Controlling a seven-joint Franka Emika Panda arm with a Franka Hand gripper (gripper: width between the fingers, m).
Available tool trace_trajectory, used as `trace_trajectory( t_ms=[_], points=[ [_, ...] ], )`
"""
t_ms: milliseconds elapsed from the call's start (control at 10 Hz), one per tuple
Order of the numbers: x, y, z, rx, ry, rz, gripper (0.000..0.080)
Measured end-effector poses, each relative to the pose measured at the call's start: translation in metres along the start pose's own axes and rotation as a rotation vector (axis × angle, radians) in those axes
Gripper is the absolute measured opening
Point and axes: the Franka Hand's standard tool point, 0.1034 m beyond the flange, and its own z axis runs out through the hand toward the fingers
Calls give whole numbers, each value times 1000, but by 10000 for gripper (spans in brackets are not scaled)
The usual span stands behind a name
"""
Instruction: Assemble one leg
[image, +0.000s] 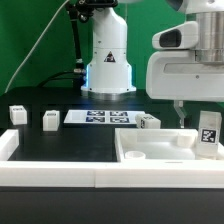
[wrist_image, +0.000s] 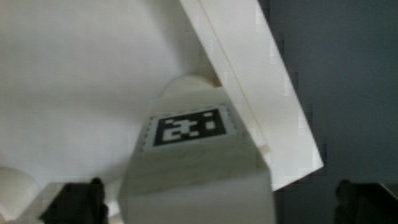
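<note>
A leg (image: 208, 135), a small white block with a marker tag, stands upright at the right corner of the large white tray-like part (image: 135, 152). My gripper (image: 200, 118) hangs over this leg. In the wrist view the leg (wrist_image: 192, 150) sits between my two dark fingertips (wrist_image: 80, 203), with a gap on each side. The gripper (wrist_image: 222, 205) is open and not touching it. The tray's raised rim (wrist_image: 240, 70) runs behind the leg.
Three more legs lie on the black table: two at the exterior view's left (image: 17, 115) (image: 50, 120) and one by the tray's back edge (image: 148, 122). The marker board (image: 100, 118) lies at the middle. The robot base (image: 108, 60) is behind.
</note>
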Motion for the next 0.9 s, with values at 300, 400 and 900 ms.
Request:
trace_trajectory(
  t_ms=[300, 400, 900],
  points=[
    [1, 2, 0, 0, 0, -8, 451],
    [1, 2, 0, 0, 0, 2, 451],
    [2, 8, 0, 10, -10, 387, 294]
  ],
)
